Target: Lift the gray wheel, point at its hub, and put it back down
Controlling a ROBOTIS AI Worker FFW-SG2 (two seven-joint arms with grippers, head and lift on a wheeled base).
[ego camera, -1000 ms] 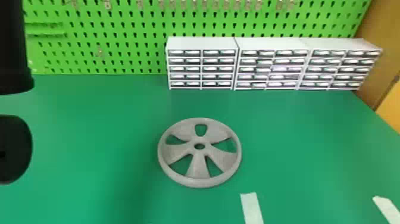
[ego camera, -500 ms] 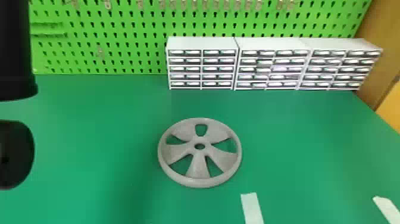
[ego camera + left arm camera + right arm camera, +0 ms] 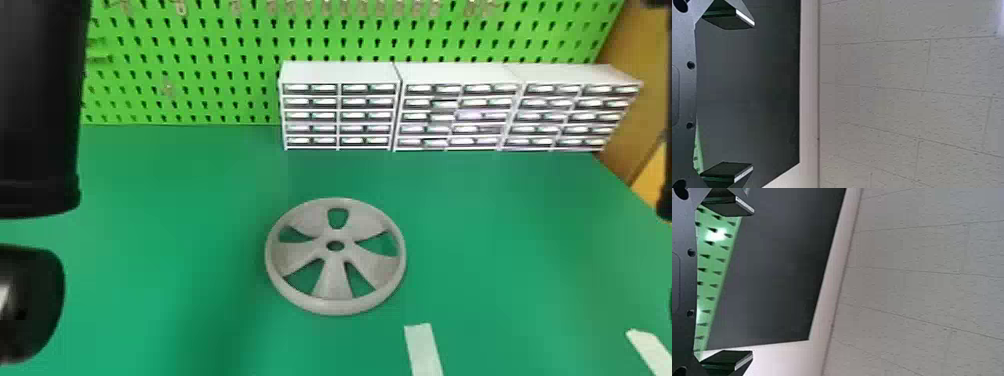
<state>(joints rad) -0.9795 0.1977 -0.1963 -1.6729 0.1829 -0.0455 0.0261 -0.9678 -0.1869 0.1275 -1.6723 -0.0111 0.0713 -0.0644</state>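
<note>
The gray wheel (image 3: 334, 283) lies flat on the green table in the head view, its round hub hole facing up and nothing touching it. Black parts of my left arm (image 3: 37, 110) stand at the left edge, well away from the wheel. A sliver of my right arm (image 3: 666, 200) shows at the right edge. In the left wrist view my left gripper (image 3: 754, 96) is open, its two fingers wide apart with nothing between them. My right gripper (image 3: 753, 284) in the right wrist view is likewise open and holds nothing.
White drawer cabinets (image 3: 340, 72) line the back of the table (image 3: 165, 200), before a green pegboard (image 3: 200, 60). White tape strips (image 3: 424, 350) mark the table's front right. Both wrist views face a dark panel (image 3: 750, 86) and a pale ceiling (image 3: 891, 109).
My left arm has shifted a little to the right at the left edge. A sliver of my right arm has come in at the right edge. The wheel has not moved.
</note>
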